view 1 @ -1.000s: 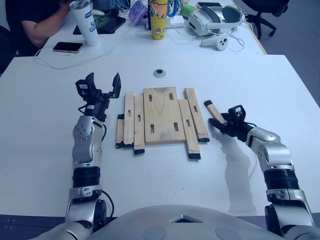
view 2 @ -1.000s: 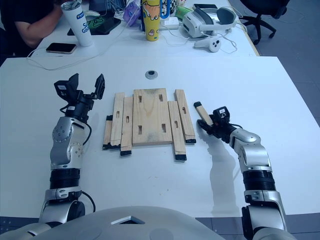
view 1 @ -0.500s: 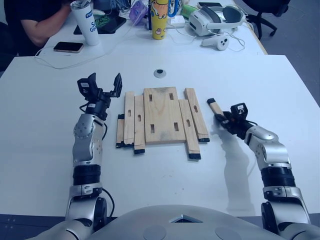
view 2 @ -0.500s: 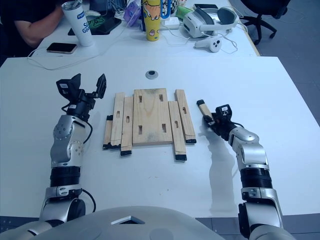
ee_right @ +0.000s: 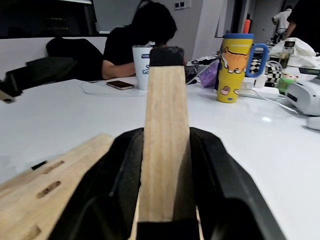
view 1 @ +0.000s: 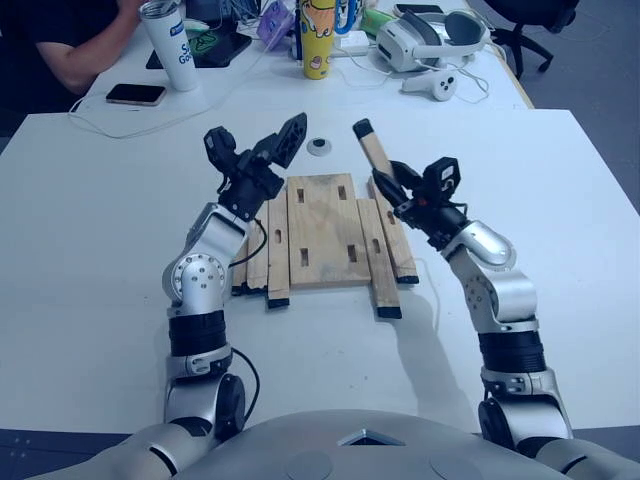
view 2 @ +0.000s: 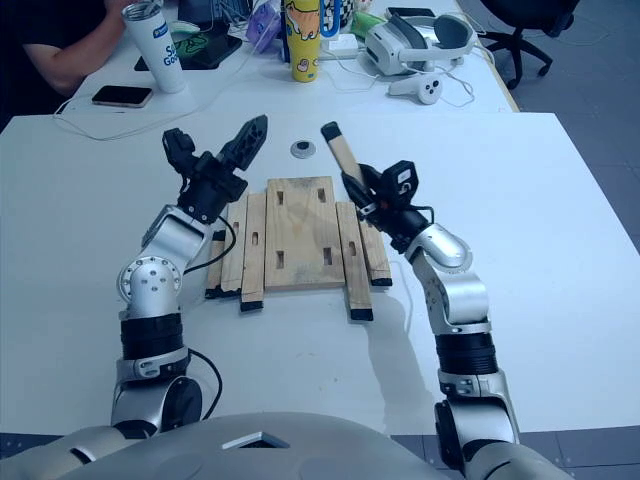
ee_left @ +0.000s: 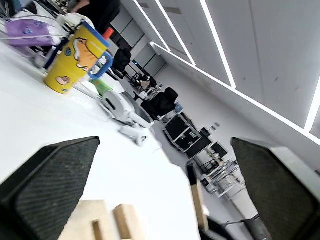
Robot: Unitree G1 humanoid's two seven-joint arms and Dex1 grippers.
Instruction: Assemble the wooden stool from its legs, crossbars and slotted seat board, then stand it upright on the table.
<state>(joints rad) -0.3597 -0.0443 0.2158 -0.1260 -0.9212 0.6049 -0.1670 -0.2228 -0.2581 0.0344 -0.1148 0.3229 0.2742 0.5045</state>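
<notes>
Right arm is lifting a crossbar off the table; left arm is swinging in over the parts.

The right gripper (view 1: pixel 402 190) is now carrying the crossbar (view 1: pixel 372 150) in the air above the right-hand legs (view 1: pixel 388 240). A second ago it was reaching for the bar down on the table (view 1: pixel 90 260), well to the right of them. Its fingers are clamping the lower end, and the black-tipped end is pointing up and away. The left gripper (view 1: pixel 255 148), fingers spread wide and holding nothing, is moving from the far left to hover over the left-hand legs (view 1: pixel 258 235). The seat board (view 1: pixel 325 230) is lying flat between the leg pairs, untouched. Judgement: the pick is done and both arms are converging for a first joint, so assembly is only beginning.
</notes>
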